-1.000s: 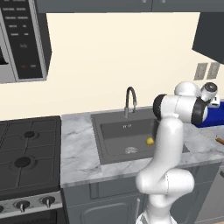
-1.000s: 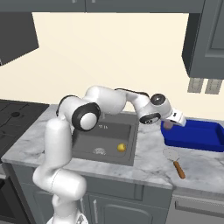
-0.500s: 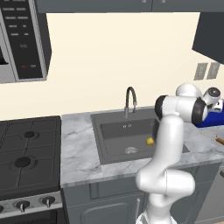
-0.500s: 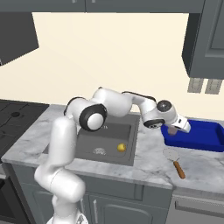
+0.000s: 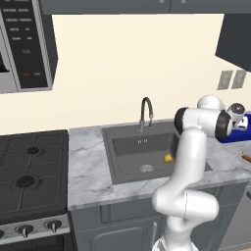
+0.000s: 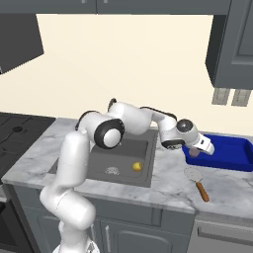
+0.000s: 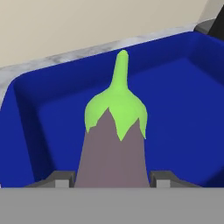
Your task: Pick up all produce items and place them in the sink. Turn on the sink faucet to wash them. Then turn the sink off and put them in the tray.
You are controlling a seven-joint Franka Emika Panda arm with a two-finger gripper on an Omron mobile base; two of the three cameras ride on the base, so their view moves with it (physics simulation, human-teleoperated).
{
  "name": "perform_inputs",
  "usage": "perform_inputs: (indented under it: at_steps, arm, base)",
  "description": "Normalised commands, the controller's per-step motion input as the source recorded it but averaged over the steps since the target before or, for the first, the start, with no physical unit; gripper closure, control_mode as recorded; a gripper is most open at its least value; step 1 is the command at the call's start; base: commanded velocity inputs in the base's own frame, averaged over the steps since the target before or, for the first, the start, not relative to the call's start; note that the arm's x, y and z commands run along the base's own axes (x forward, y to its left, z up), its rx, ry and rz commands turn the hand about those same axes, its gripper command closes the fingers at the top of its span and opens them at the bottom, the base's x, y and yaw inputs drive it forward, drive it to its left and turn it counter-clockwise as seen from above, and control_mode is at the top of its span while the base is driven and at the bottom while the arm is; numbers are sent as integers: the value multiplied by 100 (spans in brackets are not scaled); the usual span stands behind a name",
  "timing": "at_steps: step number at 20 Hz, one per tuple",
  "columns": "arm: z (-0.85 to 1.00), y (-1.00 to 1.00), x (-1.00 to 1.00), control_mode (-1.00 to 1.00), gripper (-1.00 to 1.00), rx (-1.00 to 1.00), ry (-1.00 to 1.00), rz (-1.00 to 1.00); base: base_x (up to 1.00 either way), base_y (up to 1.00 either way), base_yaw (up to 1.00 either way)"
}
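The claw (image 7: 112, 181) pinches the eggplant (image 7: 113, 148) stem-forward over the blue tray (image 7: 183, 87); best to lower it toward the tray floor just ahead before letting go; the lemon (image 6: 137, 166) waits in the sink (image 6: 99, 163) well behind.

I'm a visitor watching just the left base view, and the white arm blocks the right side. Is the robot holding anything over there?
Observer: Yes. The gripper holds the eggplant between its fingers, stem pointing away from the hand.
Operator: Where is it?
Observer: Over the blue tray, at the tray's left end beside the sink.
Operator: Anything else nearby?
Observer: A spatula lies on the counter in front of the tray. The lemon sits in the sink.
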Motion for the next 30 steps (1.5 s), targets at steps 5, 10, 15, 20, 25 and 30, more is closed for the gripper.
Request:
perform_inputs:
  at_steps: [5, 10, 15, 20, 25, 30]
  arm:
    - [-18, 0, 7, -100, 100, 0, 0, -1]
    - [-12, 0, 13, -100, -100, 0, 0, -1]
    - [-2, 0, 5, -100, -100, 0, 0, 0]
    - [8, 0, 0, -100, -100, 0, 0, 0]
    - [42, 0, -4, -100, -100, 0, 0, 0]
    - [79, 0, -36, -100, -100, 0, 0, 0]
  base:
    - [0, 0, 0]
    - [0, 0, 0]
    - [0, 0, 0]
    - [0, 0, 0]
    - [0, 0, 0]
    - [0, 0, 0]
